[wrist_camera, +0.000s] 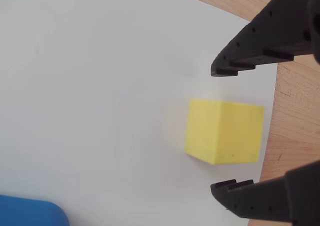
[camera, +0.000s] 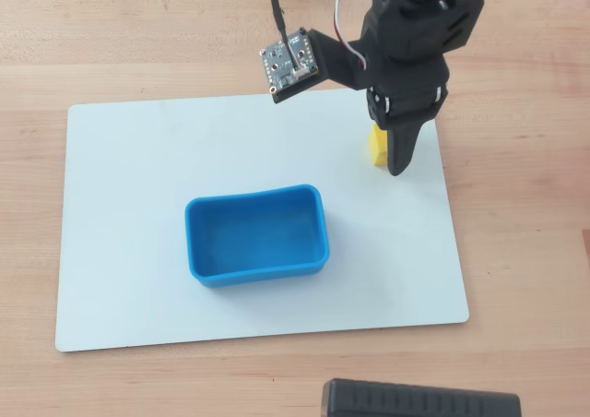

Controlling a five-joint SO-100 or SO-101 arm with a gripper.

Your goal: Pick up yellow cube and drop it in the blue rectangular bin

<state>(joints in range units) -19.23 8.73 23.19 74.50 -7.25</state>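
Claw gapes wide, empty, fingertips either side of yellow cube.

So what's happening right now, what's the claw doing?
Gripper open, one finger either side of the yellow cube, not gripping yet. Blue bin empty. Nothing in the way.

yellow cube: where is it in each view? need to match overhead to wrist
Overhead view: yellow cube sits near the right edge of the white board, mostly hidden under the claw, up and right of the blue bin.
Wrist view: cube right of centre, between the open claw fingers, not touched.
Shared landmark: the board's right edge against the wood table, beside the cube in both.
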